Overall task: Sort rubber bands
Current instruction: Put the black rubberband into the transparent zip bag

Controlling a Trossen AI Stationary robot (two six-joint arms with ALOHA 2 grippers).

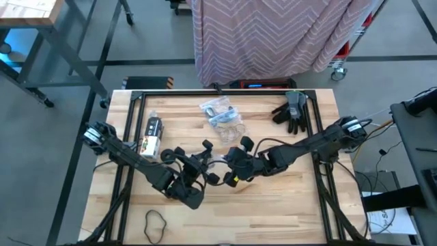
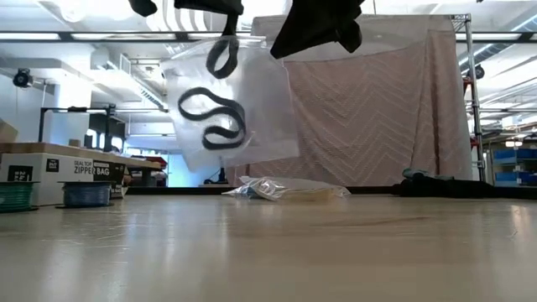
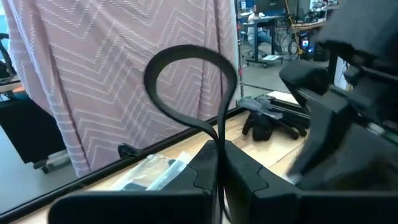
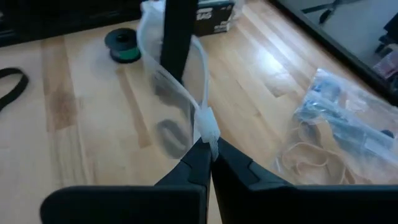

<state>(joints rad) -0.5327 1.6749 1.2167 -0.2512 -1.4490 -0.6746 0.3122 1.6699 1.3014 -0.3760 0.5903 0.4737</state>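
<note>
A clear plastic bag (image 2: 231, 105) with black rubber bands (image 2: 210, 117) inside hangs above the table's middle, with my right gripper (image 4: 210, 163) shut on its top. My left gripper (image 3: 219, 180) is beside it, shut on another black rubber band (image 3: 186, 81), whose loop (image 2: 222, 54) shows at the bag's top in the low view. Whether that loop is inside the bag's mouth I cannot tell. Both grippers meet at the table's middle in the high view, the left (image 1: 207, 162) and the right (image 1: 235, 169). A further black band (image 1: 156, 224) lies flat near the front edge. My left gripper pinches the black band's two strands together (image 3: 219, 152) between its two fingers. The fingers point level and the rest of the band stands out beyond them as an open loop, clear of the table. My right gripper pinches the clear bag's top edge (image 4: 207, 124) between its two fingers, coming slanting down from the table's right side. The bag hangs below the fingers, clear of the table, with black bands lying in its lower part.
Crinkled clear bags with tan bands (image 1: 222, 116) lie toward the far edge, and dark gloves (image 1: 292, 111) are at the far right. A zipper-bag box (image 1: 150, 134) lies on the left, and a green spool (image 4: 122, 45) lies beyond the hanging bag in the right wrist view.
</note>
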